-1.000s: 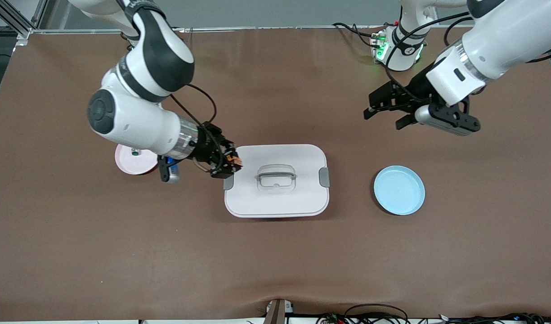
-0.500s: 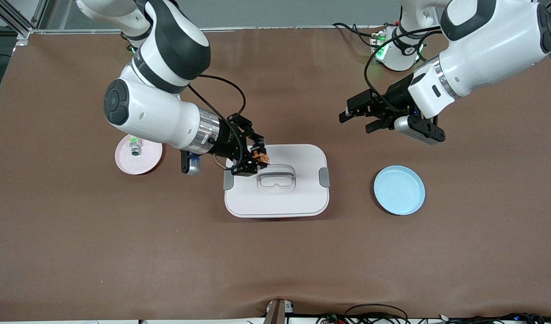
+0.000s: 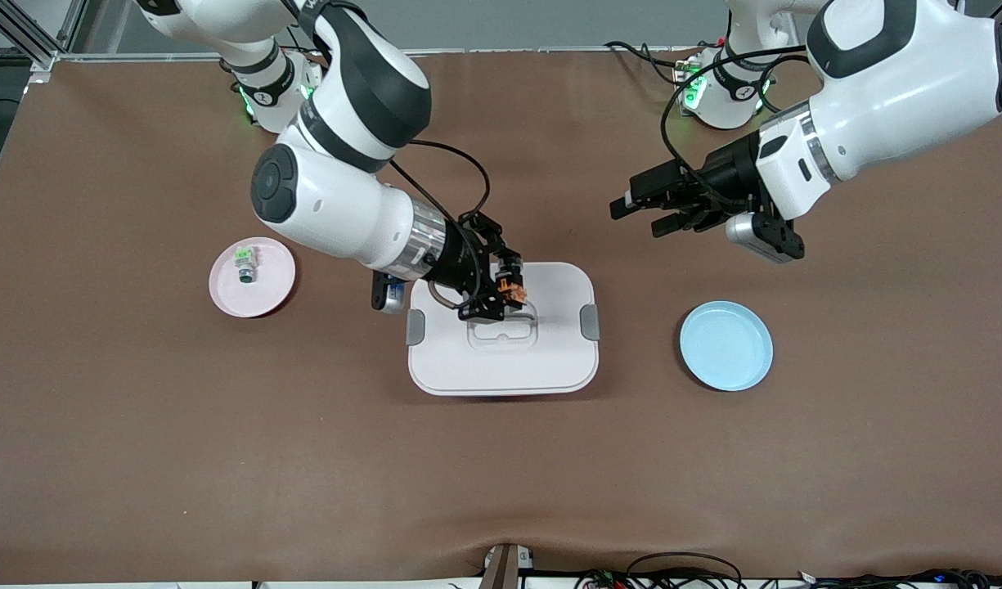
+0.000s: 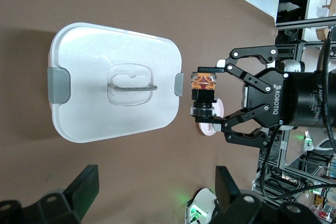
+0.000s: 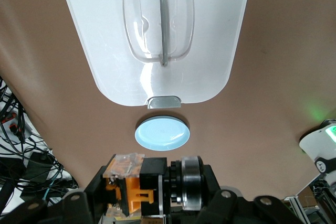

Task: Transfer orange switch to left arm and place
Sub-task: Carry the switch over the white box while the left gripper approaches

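Observation:
My right gripper (image 3: 501, 290) is shut on the orange switch (image 3: 513, 287), a small black part with an orange end, and holds it over the lid of the white box (image 3: 550, 360), near the recessed handle (image 3: 501, 331). The right wrist view shows the switch (image 5: 137, 191) clamped between the fingers. My left gripper (image 3: 638, 214) is open and empty over bare table, beside the box toward the left arm's end. In the left wrist view its fingers (image 4: 84, 184) are spread wide, and the switch (image 4: 203, 92) shows in the right gripper (image 4: 210, 98) at the edge of the box (image 4: 94, 114).
A pink plate (image 3: 263, 298) with a green-topped grey switch (image 3: 244, 263) lies toward the right arm's end. An empty blue plate (image 3: 725, 345) lies toward the left arm's end and also shows in the right wrist view (image 5: 161, 132).
My right gripper has carried the orange switch from the box's edge to over its lid, toward the left arm. My left gripper has moved toward the box, still open.

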You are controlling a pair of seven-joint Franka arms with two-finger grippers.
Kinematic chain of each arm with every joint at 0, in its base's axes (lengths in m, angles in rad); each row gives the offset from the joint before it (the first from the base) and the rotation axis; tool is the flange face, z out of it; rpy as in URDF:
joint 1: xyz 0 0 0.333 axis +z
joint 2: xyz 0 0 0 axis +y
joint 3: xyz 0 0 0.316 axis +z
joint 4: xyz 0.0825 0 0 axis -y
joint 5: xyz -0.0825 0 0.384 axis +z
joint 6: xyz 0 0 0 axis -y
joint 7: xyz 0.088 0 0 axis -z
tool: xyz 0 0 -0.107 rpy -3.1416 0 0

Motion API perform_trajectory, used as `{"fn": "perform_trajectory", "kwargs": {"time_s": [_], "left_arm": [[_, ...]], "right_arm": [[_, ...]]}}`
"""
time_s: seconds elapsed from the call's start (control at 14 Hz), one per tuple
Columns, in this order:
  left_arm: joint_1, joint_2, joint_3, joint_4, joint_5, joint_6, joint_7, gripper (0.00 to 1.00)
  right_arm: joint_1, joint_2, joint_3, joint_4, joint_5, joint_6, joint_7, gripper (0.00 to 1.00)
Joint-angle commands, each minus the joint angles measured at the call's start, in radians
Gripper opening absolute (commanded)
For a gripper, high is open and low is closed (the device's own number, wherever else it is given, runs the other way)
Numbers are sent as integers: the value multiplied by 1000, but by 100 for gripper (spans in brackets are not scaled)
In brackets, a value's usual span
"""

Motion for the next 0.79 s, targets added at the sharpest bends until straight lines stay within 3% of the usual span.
{"fn": "perform_trajectory", "kwargs": {"time_s": [0.0, 0.21, 0.71], "left_arm": [[3, 9, -2, -14, -24, 38, 2, 94], [-13, 44, -4, -10, -27, 102, 6, 92], [-24, 118, -16, 78, -30, 109, -1, 86]], "right_arm": [[21, 33, -7, 61, 17, 52, 86, 0], [56, 33, -11, 64, 16, 75, 137, 0], [135, 35, -11, 87, 17, 211, 211, 0]]}}
